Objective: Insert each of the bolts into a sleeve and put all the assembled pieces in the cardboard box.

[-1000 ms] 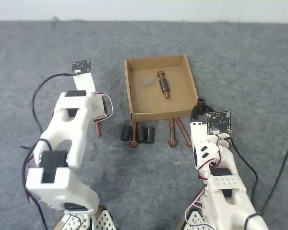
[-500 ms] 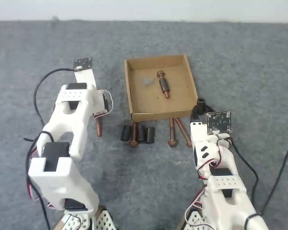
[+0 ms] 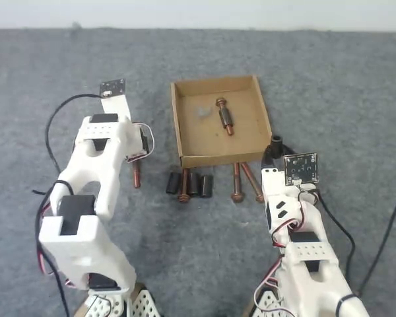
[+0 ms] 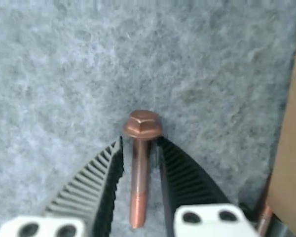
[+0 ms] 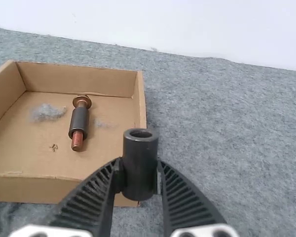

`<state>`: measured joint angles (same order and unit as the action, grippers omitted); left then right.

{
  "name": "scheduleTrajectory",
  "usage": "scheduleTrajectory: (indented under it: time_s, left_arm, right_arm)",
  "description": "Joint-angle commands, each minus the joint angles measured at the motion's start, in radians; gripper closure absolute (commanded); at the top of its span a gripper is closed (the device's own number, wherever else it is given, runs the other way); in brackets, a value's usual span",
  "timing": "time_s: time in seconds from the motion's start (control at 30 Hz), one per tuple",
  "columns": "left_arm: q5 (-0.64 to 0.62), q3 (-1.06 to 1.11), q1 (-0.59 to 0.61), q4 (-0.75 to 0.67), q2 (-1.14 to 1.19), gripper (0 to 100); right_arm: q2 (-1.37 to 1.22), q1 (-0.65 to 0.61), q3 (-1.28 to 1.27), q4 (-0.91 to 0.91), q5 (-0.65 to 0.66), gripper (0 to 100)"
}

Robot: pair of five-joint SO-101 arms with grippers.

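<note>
- High view: one cardboard box (image 3: pixel 178 125) sits open on grey carpet (image 3: pixel 330 79), ahead of and between the two arms. One assembled piece (image 3: pixel 224 117), a copper-coloured bolt pushed through a black sleeve, lies inside it.
- High view, just in front of the box: three loose sleeves (image 3: pixel 194 183) and three loose bolts (image 3: pixel 236 179) lie on the carpet. One of these bolts lies among the sleeves. The other two lie side by side, close to the right arm (image 3: pixel 297 224).
- High view: a fourth bolt (image 3: pixel 136 176) lies on the carpet at the tip of the left arm (image 3: pixel 99 165), apart from the box on its left. One upright sleeve (image 3: pixel 276 140) stands at the tip of the right arm, just beside the box's near right corner.
- That makes five bolts and five sleeves in all.
- Left wrist view: the left gripper (image 4: pixel 139 143) straddles the fourth bolt, which lies flat on the carpet. Its fingers are slightly spread, one on each side of the shaft. A thin dark gap shows on both sides, so they are not pinching it. The hexagonal head pokes out past the fingertips.
- Right wrist view: the right gripper (image 5: pixel 139 170) is pressed together on the upright sleeve, whose hollow end faces up. The box lies just beyond, holding the assembled piece and a tuft of grey fluff (image 5: pixel 47 112). A white wall (image 5: pixel 187 24) stands behind.
</note>
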<state>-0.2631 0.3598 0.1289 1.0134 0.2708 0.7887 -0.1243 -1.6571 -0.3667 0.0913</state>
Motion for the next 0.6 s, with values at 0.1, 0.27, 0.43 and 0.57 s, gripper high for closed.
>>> scheduleTrajectory:
  time_s: [0.1,0.27,0.43,0.57]
  left_arm:
    - [0.003,-0.047,-0.003,-0.037,-0.011,92]
    - [0.003,-0.050,-0.006,-0.038,0.002,92]
    - [-0.041,-0.179,-0.005,0.060,0.112,92]
    - [-0.041,-0.271,-0.005,0.135,0.184,92]
  right_arm:
    - [0.039,-0.010,-0.011,0.004,-0.006,99.2]
    - [0.039,-0.010,-0.011,0.004,-0.006,99.2]
    - [0.039,-0.010,-0.011,0.004,-0.006,99.2]
    - [0.039,-0.010,-0.011,0.004,-0.006,99.2]
